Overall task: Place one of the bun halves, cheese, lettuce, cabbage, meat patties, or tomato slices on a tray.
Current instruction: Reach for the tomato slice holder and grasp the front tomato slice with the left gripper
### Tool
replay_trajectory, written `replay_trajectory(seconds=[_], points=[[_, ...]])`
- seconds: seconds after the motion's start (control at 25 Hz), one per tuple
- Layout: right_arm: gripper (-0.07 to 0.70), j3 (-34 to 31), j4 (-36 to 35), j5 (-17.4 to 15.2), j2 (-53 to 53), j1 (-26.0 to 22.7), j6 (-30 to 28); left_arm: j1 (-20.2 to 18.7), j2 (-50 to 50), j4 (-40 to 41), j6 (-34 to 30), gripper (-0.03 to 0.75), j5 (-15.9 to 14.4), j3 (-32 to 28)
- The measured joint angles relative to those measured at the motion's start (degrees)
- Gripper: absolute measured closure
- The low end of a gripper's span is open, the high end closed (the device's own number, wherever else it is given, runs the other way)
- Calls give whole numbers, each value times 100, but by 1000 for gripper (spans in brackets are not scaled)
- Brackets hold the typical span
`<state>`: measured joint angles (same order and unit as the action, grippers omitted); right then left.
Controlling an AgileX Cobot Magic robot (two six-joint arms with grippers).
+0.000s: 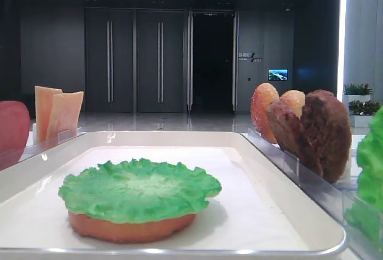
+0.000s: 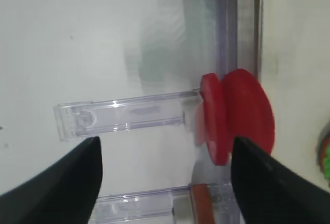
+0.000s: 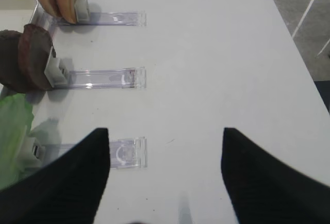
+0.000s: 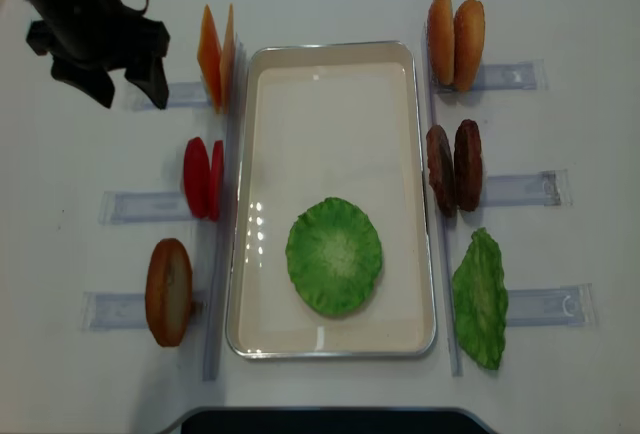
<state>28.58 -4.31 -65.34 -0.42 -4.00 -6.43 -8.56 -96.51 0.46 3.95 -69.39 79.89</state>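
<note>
The tray (image 4: 331, 339) holds 1 bun half (image 1: 128, 227) under a green lettuce leaf (image 4: 334, 256). Left of the tray, 2 tomato slices (image 4: 202, 177) stand in a clear holder (image 4: 145, 206). The left gripper (image 4: 108, 82) hovers beyond them, jaws wide apart, empty. The right gripper (image 3: 165, 175) is likewise spread, right of the tray, well short of the 2 meat patties (image 4: 454, 166).
</note>
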Motion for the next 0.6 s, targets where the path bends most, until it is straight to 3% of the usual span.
replay_trajectory(seconds=[0.6], points=[[160,0,-5,0,0,0,0,-1438,0,259,1505,125,-13,0]])
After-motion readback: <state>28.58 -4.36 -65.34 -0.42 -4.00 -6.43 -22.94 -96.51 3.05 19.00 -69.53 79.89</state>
